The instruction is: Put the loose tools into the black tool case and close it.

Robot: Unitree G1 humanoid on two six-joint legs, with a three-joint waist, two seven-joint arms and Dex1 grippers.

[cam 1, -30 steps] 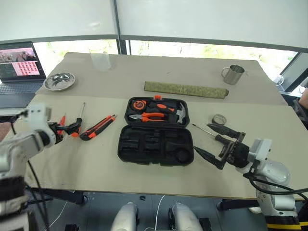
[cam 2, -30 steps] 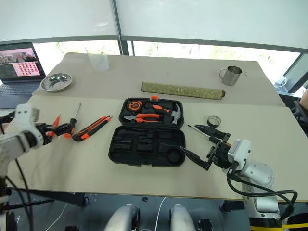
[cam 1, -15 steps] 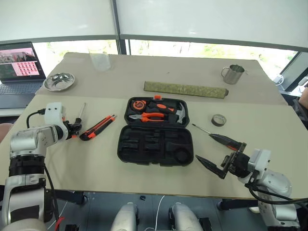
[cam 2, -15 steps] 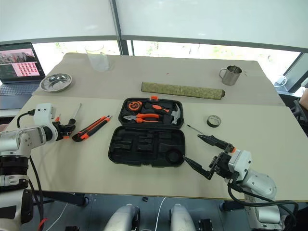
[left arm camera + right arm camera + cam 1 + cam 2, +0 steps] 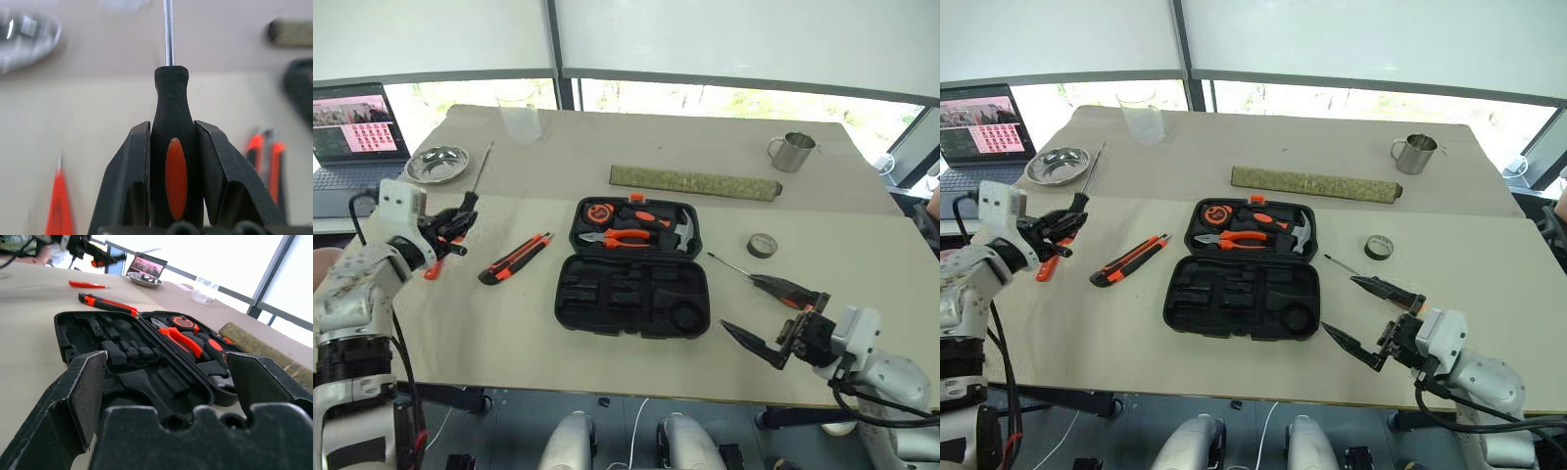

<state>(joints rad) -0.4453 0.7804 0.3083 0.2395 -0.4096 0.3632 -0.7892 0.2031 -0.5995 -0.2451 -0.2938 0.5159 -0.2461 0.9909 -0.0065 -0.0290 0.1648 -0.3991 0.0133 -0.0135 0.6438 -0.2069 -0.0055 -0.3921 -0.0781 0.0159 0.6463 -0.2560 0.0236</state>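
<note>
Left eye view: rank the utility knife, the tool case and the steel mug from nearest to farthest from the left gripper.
1. Utility knife, just right of the left gripper.
2. Black tool case, table centre.
3. Steel mug, far right corner.

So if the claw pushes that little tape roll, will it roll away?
Probably not: the tape roll lies flat on its side on the table, so it would likely slide. It looks small and probably light. Tipped onto its edge, it could roll.
</note>
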